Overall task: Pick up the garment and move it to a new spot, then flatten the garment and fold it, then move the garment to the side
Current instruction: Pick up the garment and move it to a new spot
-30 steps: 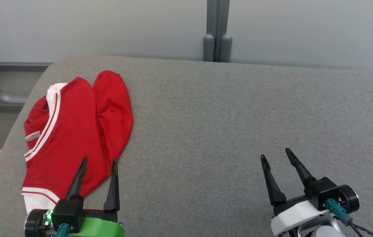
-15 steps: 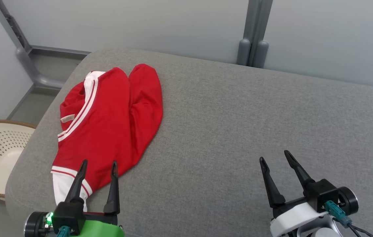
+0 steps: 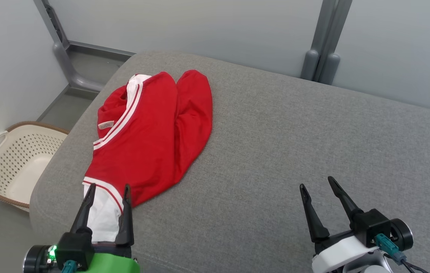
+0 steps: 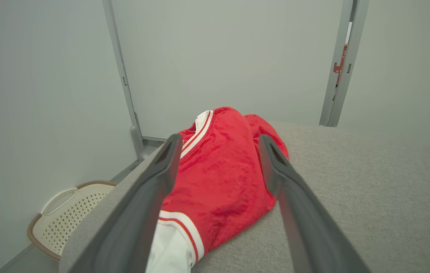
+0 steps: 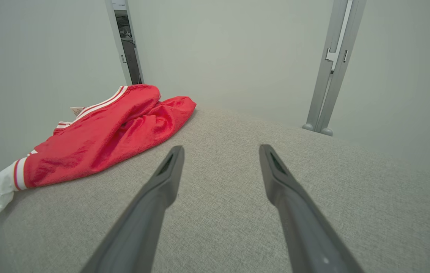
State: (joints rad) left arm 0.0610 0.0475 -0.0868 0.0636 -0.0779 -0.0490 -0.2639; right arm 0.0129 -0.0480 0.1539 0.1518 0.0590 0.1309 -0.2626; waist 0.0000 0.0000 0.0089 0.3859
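Head view. Garment [image 3: 154,132]: red with white-striped trim, lying in a loose heap on the grey pad [image 3: 294,144]. It sits at 10 o'clock of the pad, close to the left edge. Two rounded red lobes point to 12 o'clock. A white end with a red stripe lies at 7 o'clock of the heap, by the pad's near-left corner. A small pale tag [image 3: 105,124] shows at the striped trim, on the heap's 9 o'clock side.

Left gripper [image 3: 109,185]: at 7 o'clock of the view, fingers pointing to 12. Jaws wide. The tips stand over the white end, one on each side of it. Whether they touch the cloth: cannot tell.

Left wrist view. Left gripper [image 4: 219,138] has its fingers spread wide, with the garment [image 4: 218,178] between and beyond them. The white end is at 6 o'clock, low between the fingers. Nothing is pinched.

Right gripper [image 3: 316,182]: at 5 o'clock of the head view, fingers pointing to about 12. Jaws wide, over bare pad, well apart from the garment.

Right wrist view. Right gripper [image 5: 221,148] is spread over grey pad [image 5: 313,197]. Garment [image 5: 104,140] lies at 10 o'clock, its white end drooping at the pad's edge at 9.

Basket [image 3: 13,163]: cream, perforated, on the floor at 9 o'clock, just beside the pad's left edge. Grey post [image 3: 323,49] at 1 o'clock, behind the pad's far edge.
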